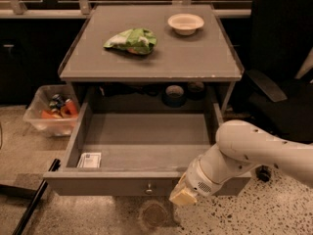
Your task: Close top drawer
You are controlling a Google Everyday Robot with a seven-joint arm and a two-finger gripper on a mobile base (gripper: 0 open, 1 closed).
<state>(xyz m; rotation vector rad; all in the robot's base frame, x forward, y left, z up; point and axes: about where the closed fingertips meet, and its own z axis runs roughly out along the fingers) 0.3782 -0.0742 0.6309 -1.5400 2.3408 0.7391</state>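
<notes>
The top drawer (pixel 142 141) of the grey cabinet stands pulled far out. Its flat grey front (pixel 112 185) faces me, with a small round metal knob (pixel 148 189) at the centre. The inside holds a small white card (pixel 90 159) in the front left corner and some dark items at the back. My gripper (pixel 182 197) is at the end of the white arm, just right of the knob, right against or just in front of the drawer front. Only its yellowish tip shows. The lower drawers are out of view.
On the cabinet top (pixel 195 58) lie a green bag (pixel 131 40) and a cream bowl (pixel 185 23). A clear plastic bin (pixel 51 110) of items stands on the floor at left. A black chair (pixel 283 82) is at right. A black pole (pixel 32 202) lies at lower left.
</notes>
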